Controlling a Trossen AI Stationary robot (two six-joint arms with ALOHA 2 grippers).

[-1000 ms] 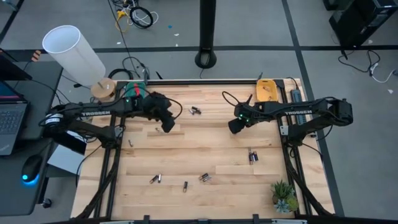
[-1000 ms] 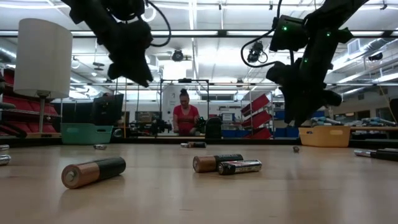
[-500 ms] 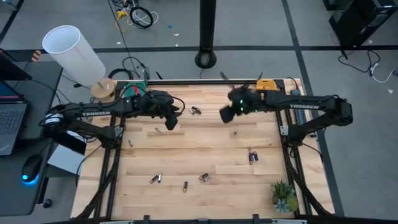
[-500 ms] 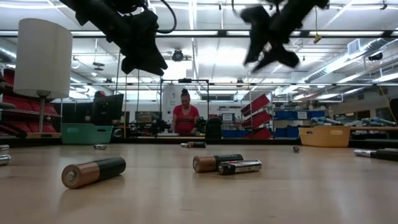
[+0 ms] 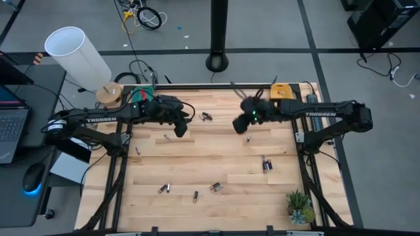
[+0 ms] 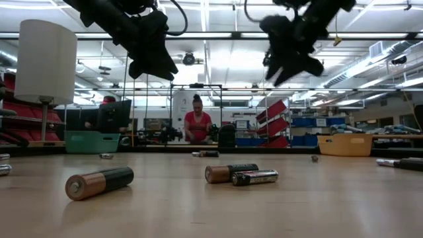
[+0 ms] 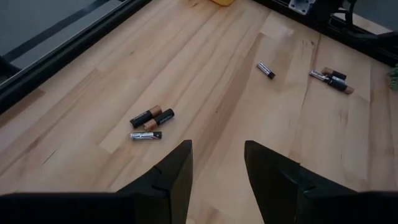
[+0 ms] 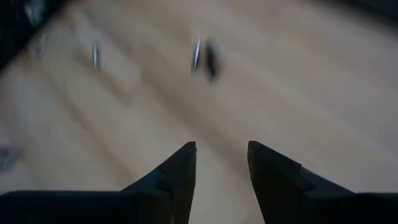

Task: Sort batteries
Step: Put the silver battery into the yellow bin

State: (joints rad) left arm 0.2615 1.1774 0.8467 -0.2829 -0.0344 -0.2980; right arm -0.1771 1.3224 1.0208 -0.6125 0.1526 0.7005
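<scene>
Small batteries lie scattered on the wooden table [image 5: 216, 154]: three at the far middle, one [image 5: 167, 137] beside my left gripper [image 5: 177, 131], one [image 5: 249, 138] below my right gripper [image 5: 239, 126], a cluster [image 5: 266, 164] at the right, and several near the front [image 5: 195, 195]. Both grippers hang open above the table with nothing between their fingers. The left wrist view shows several batteries [image 7: 149, 118] ahead of the left gripper [image 7: 217, 162]. The right wrist view is blurred, with a dark pair [image 8: 205, 59] beyond the right gripper [image 8: 221, 162].
A teal tray [image 5: 141, 92] sits at the far left corner and an orange tray [image 5: 282, 95] at the far right corner. A small plant [image 5: 300, 206] stands at the near right corner. A white lamp [image 5: 72, 52] stands off the table's far left. A person [image 6: 197, 125] is in the room beyond.
My right gripper has risen well clear of the table, swung toward the far left and rolled; a single battery now shows on the wood where it stood. My left gripper has tipped its fingers upward a little without shifting place. Neither gripper's gap has changed.
</scene>
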